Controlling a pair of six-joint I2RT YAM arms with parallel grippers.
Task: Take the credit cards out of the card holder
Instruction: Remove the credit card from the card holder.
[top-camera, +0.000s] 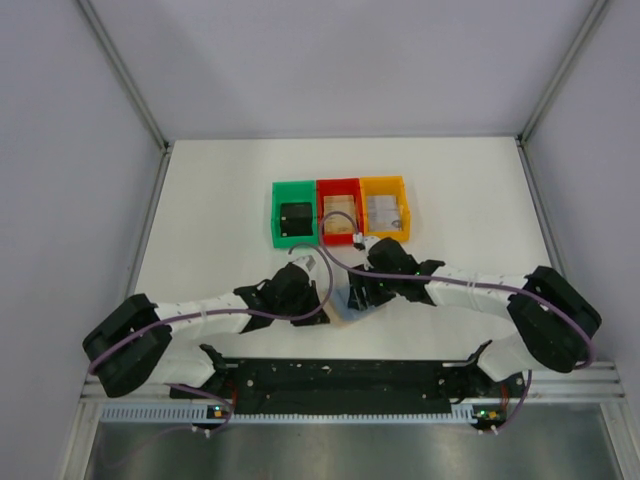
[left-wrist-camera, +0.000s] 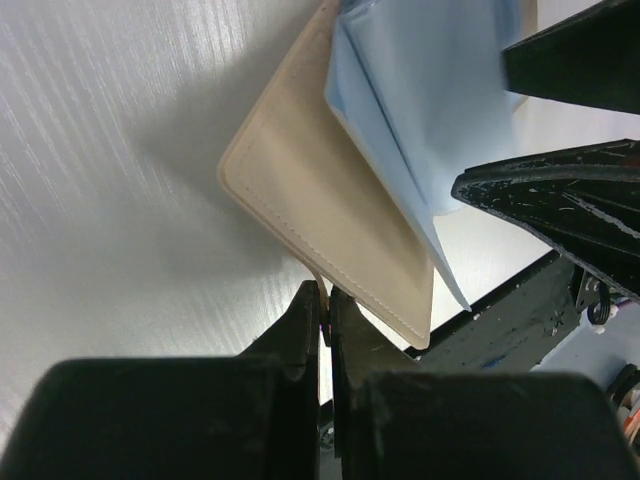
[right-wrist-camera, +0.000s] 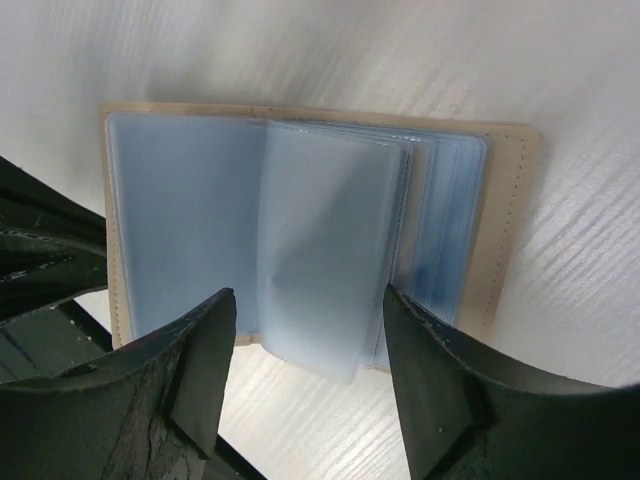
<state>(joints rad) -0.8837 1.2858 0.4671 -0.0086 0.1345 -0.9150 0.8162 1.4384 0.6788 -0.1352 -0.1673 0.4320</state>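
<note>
Card holder noted open between arms, near side of bins. Left gripper pinched shut on tan cover edge. Right gripper jaws spread, blue sleeve between them. Risks judged: sleeve grabbed instead of card; cover stripped from thin pinch by pull.

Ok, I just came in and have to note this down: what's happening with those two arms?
The left claw is pinched shut on the edge of the tan cover of the card holder, which lies spread open near the front of the table. The right claw is open, its fingers either side of a loose light blue sleeve, gripping nothing. No card shows between them.
</note>
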